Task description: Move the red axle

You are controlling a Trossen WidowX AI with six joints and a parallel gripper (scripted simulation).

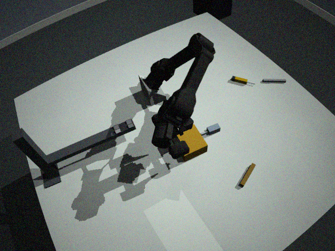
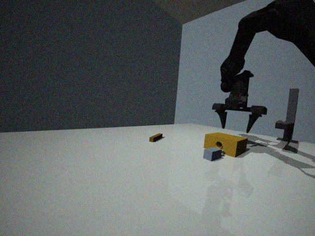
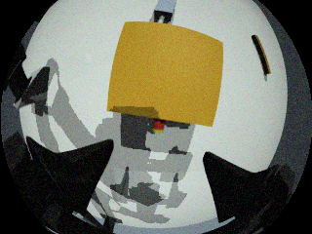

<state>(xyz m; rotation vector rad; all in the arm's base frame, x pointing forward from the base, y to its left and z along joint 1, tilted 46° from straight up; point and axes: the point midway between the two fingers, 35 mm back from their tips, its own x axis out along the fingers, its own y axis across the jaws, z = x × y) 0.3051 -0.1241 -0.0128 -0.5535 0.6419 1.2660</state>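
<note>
Gripper (image 1: 172, 144) (image 2: 235, 131) (image 3: 160, 152): released, fingers spread above the table.
Red axle (image 3: 158, 125): end pokes from the yellow beam (image 1: 195, 140) (image 2: 227, 144) (image 3: 166, 73).
Bracket (image 1: 84, 142) (image 2: 292, 111): V-blocks (image 1: 123, 126) hold no axle.
</note>
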